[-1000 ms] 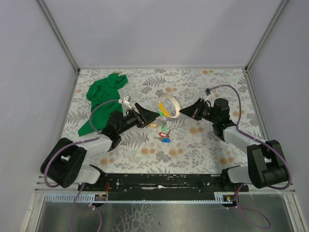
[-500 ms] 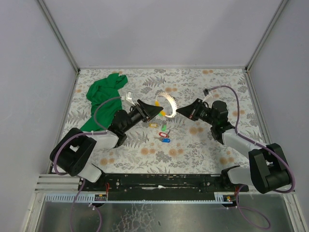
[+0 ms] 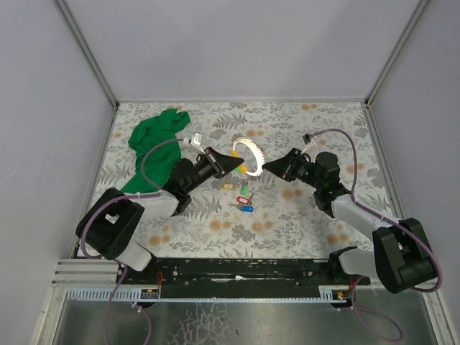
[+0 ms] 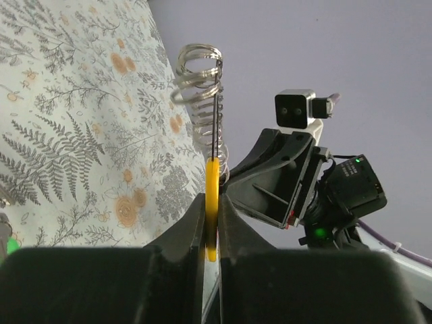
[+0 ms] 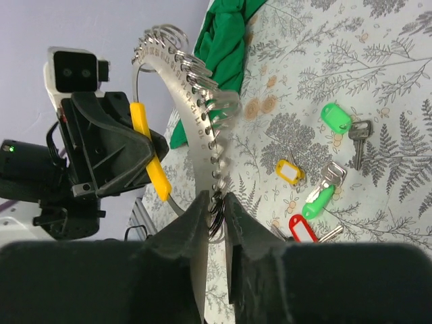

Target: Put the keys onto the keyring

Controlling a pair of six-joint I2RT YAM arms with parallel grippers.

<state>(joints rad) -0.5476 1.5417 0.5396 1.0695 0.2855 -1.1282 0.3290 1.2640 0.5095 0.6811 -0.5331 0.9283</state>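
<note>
The keyring [image 3: 251, 152], a curved metal strip hung with small wire rings and a yellow piece, is raised above the table between both grippers. My left gripper [image 3: 234, 166] is shut on the yellow piece [image 4: 212, 192], with the ring coils [image 4: 200, 81] above it. My right gripper [image 3: 267, 166] has its jaws slightly parted around the strip's lower end [image 5: 202, 169], small rings between them. Several keys lie on the table below: a yellow tag [image 5: 288, 171], two green tags [image 5: 335, 117] [image 5: 318, 200], a red tag [image 5: 302, 227] and a blue tag [image 3: 247, 208].
A crumpled green cloth [image 3: 154, 140] lies at the back left of the floral table cover [image 3: 309, 223]. Grey walls close in the back and both sides. The arm bases sit on a black rail [image 3: 244, 267] at the near edge.
The left gripper has closed on the keyring's yellow piece. The right gripper's jaws have parted a little. The keyring has shifted slightly left and up.
</note>
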